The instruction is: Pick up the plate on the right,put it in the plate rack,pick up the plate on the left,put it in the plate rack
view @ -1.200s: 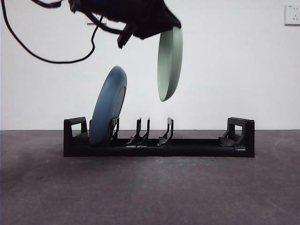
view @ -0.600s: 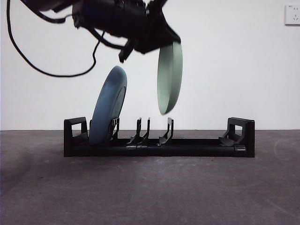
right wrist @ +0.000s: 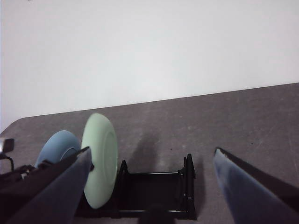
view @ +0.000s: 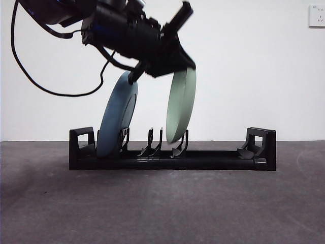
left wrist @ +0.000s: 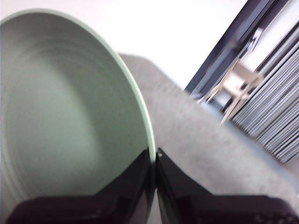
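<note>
The black plate rack (view: 172, 158) stands across the middle of the table. A blue plate (view: 117, 114) leans in its left slots. My left gripper (view: 175, 63) comes down from the upper left, shut on the top rim of a pale green plate (view: 181, 104). The green plate hangs nearly upright, its lower edge down among the middle prongs. In the left wrist view both jaws pinch the green plate (left wrist: 70, 107) at its rim. My right gripper (right wrist: 149, 163) is open and back from the rack (right wrist: 154, 189), looking at both the green plate (right wrist: 100, 158) and the blue plate (right wrist: 58, 147).
A wall outlet (view: 316, 16) sits at the top right of the white wall. A black cable (view: 45, 86) loops below the left arm. The rack's right half (view: 228, 152) holds no plates.
The left gripper has lowered the green plate steadily, from well above the rack to its lower edge reaching the middle prongs. The blue plate has not moved.
</note>
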Robot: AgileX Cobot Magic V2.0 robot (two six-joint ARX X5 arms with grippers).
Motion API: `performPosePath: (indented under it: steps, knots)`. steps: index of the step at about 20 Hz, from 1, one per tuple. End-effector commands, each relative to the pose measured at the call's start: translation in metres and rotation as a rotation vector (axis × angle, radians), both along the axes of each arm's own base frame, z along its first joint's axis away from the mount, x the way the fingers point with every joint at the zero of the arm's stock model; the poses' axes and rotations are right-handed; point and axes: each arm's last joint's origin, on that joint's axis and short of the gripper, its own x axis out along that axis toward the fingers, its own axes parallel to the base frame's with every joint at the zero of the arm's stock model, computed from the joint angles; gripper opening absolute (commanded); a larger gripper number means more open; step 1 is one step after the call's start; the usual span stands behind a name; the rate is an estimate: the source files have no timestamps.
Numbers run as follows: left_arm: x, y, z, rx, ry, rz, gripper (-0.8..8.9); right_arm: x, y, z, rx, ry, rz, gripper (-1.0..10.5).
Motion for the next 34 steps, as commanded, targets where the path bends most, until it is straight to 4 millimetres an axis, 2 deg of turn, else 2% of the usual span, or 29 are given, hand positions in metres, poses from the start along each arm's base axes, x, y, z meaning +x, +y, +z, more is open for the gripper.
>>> performPosePath:
  steps: [1, 10, 13, 15, 20, 22, 24, 25, 28, 30, 34]
  knots:
    - [0.001, -0.001, -0.011, 0.07, -0.001, 0.009, -0.09, 0.002, 0.001, -0.001, -0.011, 0.003, -0.002, 4.4]
    - [0.0, -0.001, -0.013, 0.094, 0.017, 0.031, 0.12, 0.007, 0.003, -0.004, -0.02, 0.024, -0.002, 4.4]
    - [-0.001, -0.001, -0.014, 0.098, 0.024, 0.026, 1.86, 0.009, 0.004, -0.005, -0.025, 0.035, -0.002, 4.4]
    - [-0.002, -0.003, -0.015, 0.101, 0.029, 0.019, 2.63, 0.01, 0.004, -0.005, -0.027, 0.04, -0.002, 4.4]
    - [-0.006, -0.003, -0.006, 0.07, 0.02, -0.077, 2.48, 0.017, 0.007, -0.008, -0.042, 0.067, 0.0, 4.3]
    - [-0.012, -0.002, 0.004, 0.063, -0.013, -0.133, 2.04, 0.02, 0.008, -0.011, -0.055, 0.085, 0.001, 3.6]
    - [-0.019, 0.0, 0.017, 0.067, -0.062, -0.192, 0.3, 0.022, 0.009, -0.013, -0.086, 0.102, 0.008, 2.3]
    - [-0.023, 0.003, 0.024, 0.076, -0.085, -0.209, -0.23, 0.023, 0.01, -0.014, -0.103, 0.109, 0.01, 1.6]
    - [-0.042, 0.014, 0.048, 0.163, -0.149, -0.181, -0.07, 0.026, 0.011, -0.017, -0.141, 0.134, 0.021, -0.2]
    - [-0.055, 0.023, 0.063, 0.25, -0.19, -0.133, -0.07, 0.027, 0.012, -0.019, -0.153, 0.145, 0.025, -0.1]
    - [-0.093, 0.054, 0.094, 0.487, -0.273, 0.034, -0.08, 0.027, 0.012, -0.021, -0.176, 0.159, 0.031, -0.1]
